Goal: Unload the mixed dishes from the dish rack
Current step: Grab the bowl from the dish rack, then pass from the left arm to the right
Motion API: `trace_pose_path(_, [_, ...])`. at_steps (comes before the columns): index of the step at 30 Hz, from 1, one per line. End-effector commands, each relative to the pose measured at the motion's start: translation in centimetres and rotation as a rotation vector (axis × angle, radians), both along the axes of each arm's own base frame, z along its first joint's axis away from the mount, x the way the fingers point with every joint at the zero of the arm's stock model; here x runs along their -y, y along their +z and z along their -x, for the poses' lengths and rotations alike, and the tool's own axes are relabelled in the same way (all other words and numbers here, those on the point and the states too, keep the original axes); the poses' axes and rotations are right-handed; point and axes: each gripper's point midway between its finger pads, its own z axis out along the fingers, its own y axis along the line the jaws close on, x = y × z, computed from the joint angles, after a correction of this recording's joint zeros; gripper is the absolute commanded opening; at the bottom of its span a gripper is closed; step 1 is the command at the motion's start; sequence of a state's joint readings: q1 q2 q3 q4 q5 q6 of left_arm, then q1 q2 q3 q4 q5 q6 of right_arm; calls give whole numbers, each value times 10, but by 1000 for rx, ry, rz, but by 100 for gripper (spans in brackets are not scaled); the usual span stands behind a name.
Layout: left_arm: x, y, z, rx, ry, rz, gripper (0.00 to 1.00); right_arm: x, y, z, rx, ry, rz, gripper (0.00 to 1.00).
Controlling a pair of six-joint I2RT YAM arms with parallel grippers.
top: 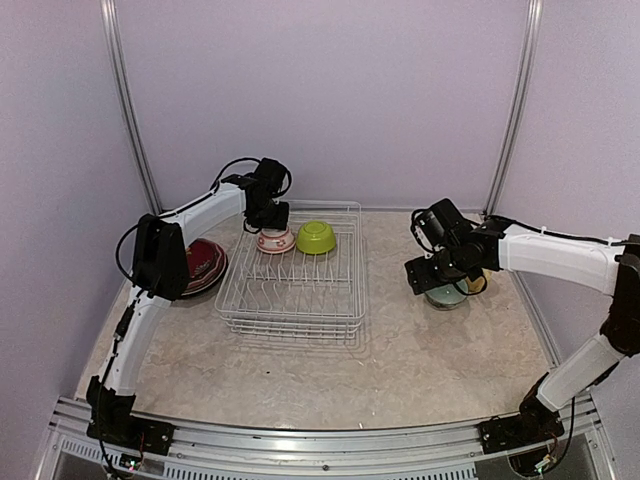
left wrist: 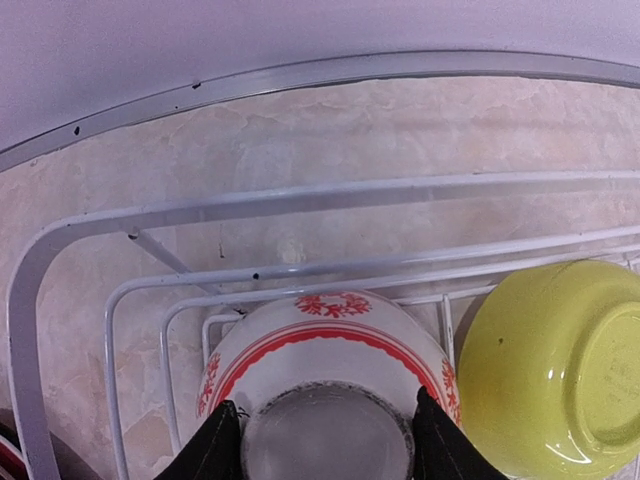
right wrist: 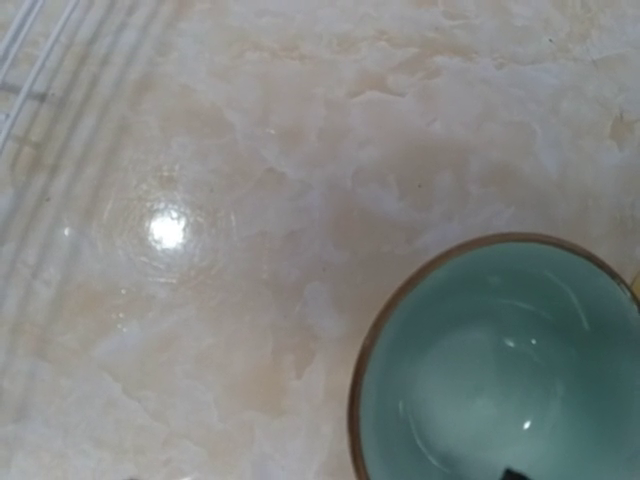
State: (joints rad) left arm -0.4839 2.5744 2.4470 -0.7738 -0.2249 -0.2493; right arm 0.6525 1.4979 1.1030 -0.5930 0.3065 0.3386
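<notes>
Straddling the foot ring of the upturned bowl, your left hand stands half open; contact uncertain. Grip that ring: probably light, slippery, brittle.

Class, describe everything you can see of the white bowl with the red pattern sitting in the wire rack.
The round white glazed bowl with red floral bands looks ceramic. It sits upside down, foot ring up, in the far left part of the white wire dish rack, beside a lime green bowl. The left gripper has black fingers at either side of that ring; whether it grips is unclear.
</notes>
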Motion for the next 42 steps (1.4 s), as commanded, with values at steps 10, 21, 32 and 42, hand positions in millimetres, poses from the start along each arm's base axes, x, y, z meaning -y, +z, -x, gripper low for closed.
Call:
trace_pose_path(10, [12, 50, 24, 15, -49, 36, 27, -18, 18, 1, 59, 9, -143, 76])
trace_pose_path(21, [25, 106, 55, 35, -92, 93, 25, -36, 42, -1, 124, 29, -293, 79])
trace_pose_path(32, [46, 151, 98, 1, -154, 317, 24, -102, 102, -17, 204, 177, -654, 87])
trace_pose_path(42, [63, 200, 136, 75, -250, 500, 25, -159, 136, -21, 157, 312, -1042, 88])
